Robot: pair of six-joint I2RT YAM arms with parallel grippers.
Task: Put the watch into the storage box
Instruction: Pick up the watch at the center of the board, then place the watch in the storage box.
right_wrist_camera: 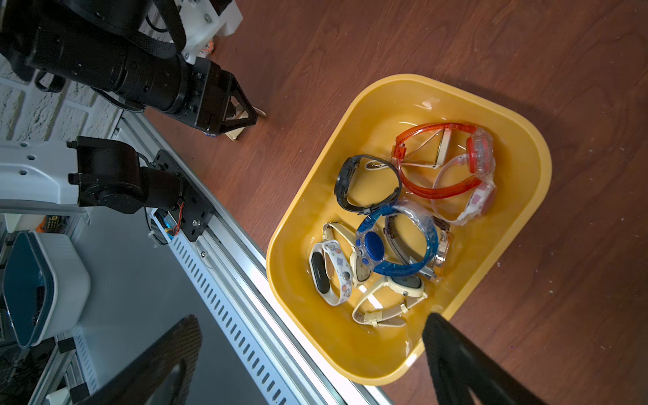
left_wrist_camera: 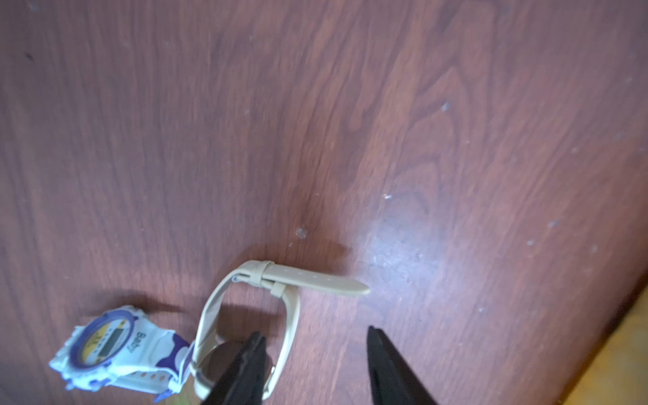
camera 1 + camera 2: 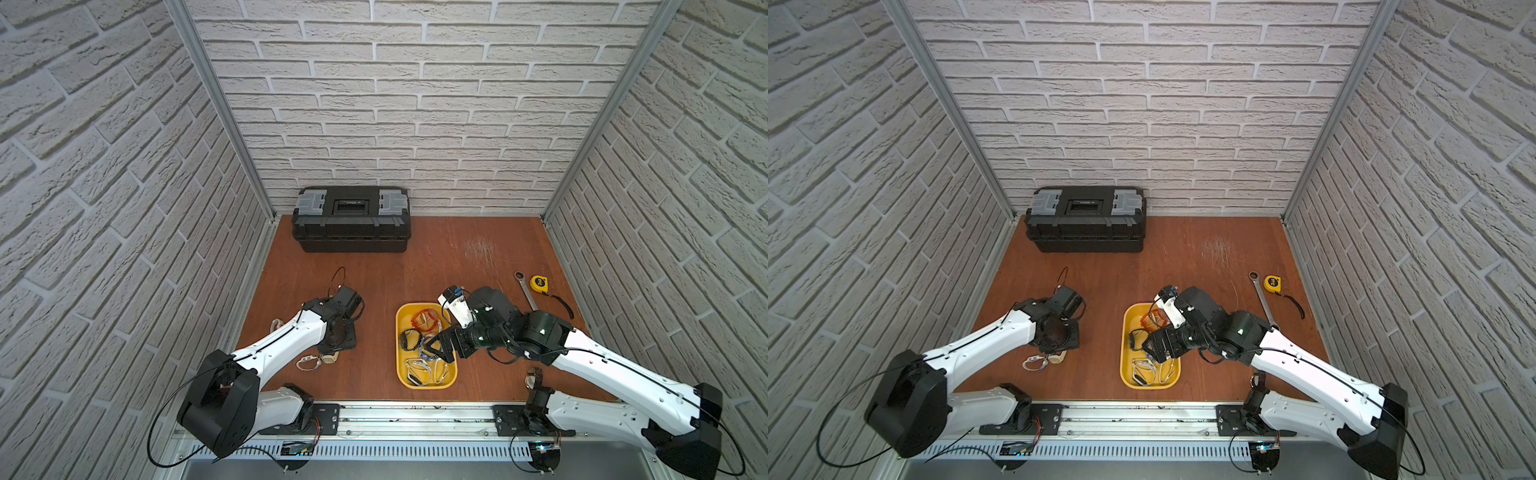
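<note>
A beige watch (image 2: 315,282) lies on the brown table with its strap buckled into a loop, left of the storage box in both top views (image 3: 330,358) (image 3: 1057,357). My left gripper (image 2: 314,332) is down over it, open. One finger (image 2: 245,364) stands inside the loop over the watch's face and the other finger (image 2: 385,364) outside, with one side of the strap between them and a gap left. The storage box (image 3: 401,365) (image 1: 522,150), a yellow tray, holds several watches. My right gripper (image 1: 312,319) hangs open above the tray, holding nothing.
A white and purple watch (image 2: 105,343) touches the beige one. A brown watch (image 3: 534,378) lies by the right arm's base. A black toolbox (image 3: 351,218) stands at the back wall. A wrench (image 3: 525,291) and a yellow tape measure (image 3: 539,283) lie at the right.
</note>
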